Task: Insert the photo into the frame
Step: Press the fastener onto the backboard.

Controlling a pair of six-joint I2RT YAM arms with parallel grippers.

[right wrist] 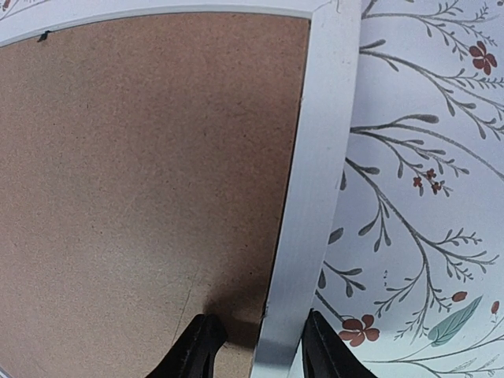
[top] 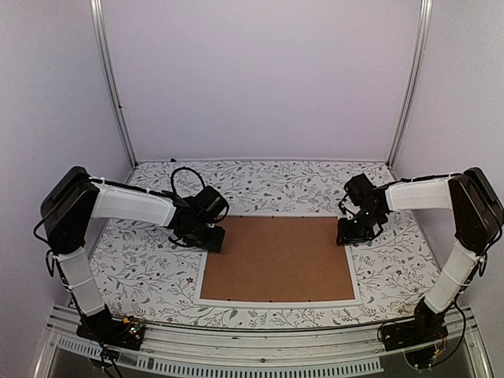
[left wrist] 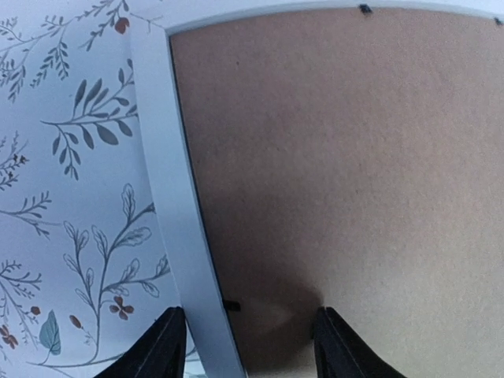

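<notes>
Frame [top: 276, 302] lies flat on the counter [top: 142, 268], back side up, roughly mid-counter and nearer the near edge than the far one; long sides run parallel w/ the near edge. Brown board [top: 276, 256] fills the opening, w/ white rail showing along the L, R and near sides in top view.

L claw [top: 211, 240]: down at the frame's far-left corner, arm reaching in from the counter's L edge. Wrist view: jaws part open, straddling the L rail. One finger [left wrist: 161, 350] sits over the flowered counter just outside the rail, the other [left wrist: 335, 350] over the brown board. Gap is clearly wider than the rail, so nothing is pinched. Can't tell if the tips touch the surface. Small black tab [left wrist: 230, 305] on the board edge just by the rail, between the fingers; another tab up at the far rail.

R claw [top: 346, 234]: down at the frame's far-right corner, arm coming in from the R edge. Wrist view: jaws part open, narrower than the L pair, astride the R rail. Inner finger [right wrist: 197, 350] is over the board w/ a sliver of board between it and the rail; outer finger [right wrist: 327, 354] is close against the rail's outer side, contact unclear. No firm hold seen. Dark shadow on the board just ahead of the inner finger.

Both arms mirror each other, elbows out toward the side edges
</notes>
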